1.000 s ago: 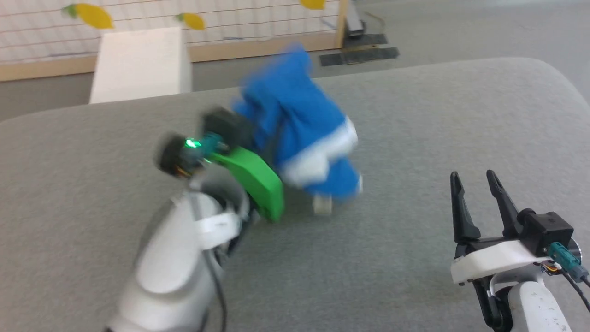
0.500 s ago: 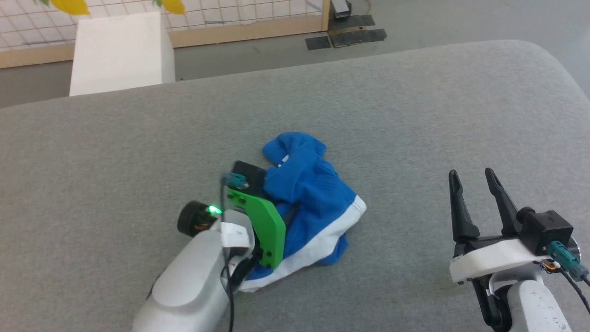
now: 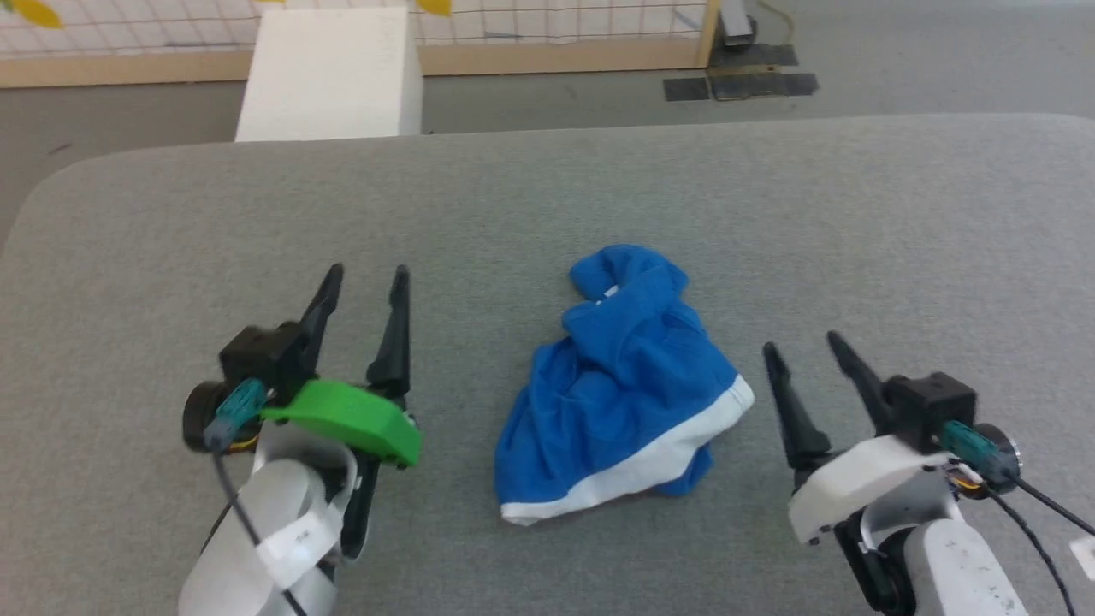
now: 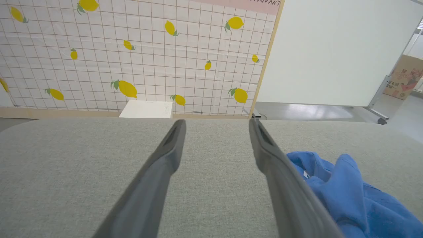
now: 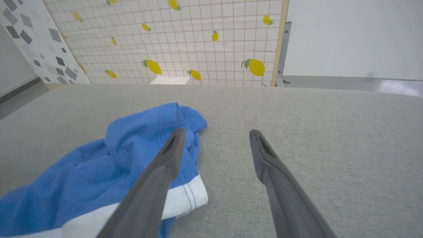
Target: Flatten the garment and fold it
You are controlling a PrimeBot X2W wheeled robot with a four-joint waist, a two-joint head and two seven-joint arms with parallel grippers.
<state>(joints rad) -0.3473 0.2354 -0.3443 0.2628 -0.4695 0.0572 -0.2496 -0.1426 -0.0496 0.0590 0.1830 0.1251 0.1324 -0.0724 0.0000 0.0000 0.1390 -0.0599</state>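
Observation:
The garment [image 3: 620,389] lies crumpled on the grey padded table [image 3: 547,197], bright blue with a broad white band along its near edge. In the left wrist view the garment [image 4: 350,195] shows at the lower right; in the right wrist view the garment [image 5: 109,165] fills the lower left. My left gripper [image 3: 366,278] is open to the left of the garment, clear of it, with nothing between its fingers. My right gripper [image 3: 802,345] is open to the garment's right, close to the white band's end. The same grippers appear in their wrist views: left gripper [image 4: 216,123], right gripper [image 5: 216,132].
A white box [image 3: 329,73] stands on the floor beyond the table's far edge. Behind it is a tiled wall panel with lemons [image 4: 132,56] in a wooden frame. The table's far left corner is rounded [image 3: 51,184].
My left gripper held the garment lifted, set it down on the table, let go and drew back to the left, now open. The head camera has shifted. The right gripper stays open.

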